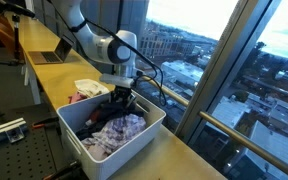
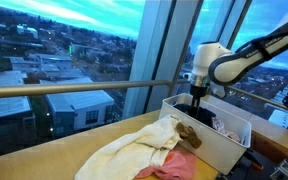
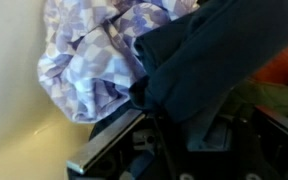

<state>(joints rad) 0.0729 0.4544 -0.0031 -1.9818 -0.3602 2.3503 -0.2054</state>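
My gripper reaches down into a white bin full of clothes; it also shows in an exterior view. In the wrist view the jaws are closed on a dark blue cloth that drapes over the fingers. The dark cloth hangs just under the gripper in an exterior view. A purple and white checked cloth lies beside it in the bin.
The bin stands on a wooden table by tall windows. A cream cloth and a pink cloth lie on the table beside it. A white cloth and a laptop lie behind the bin.
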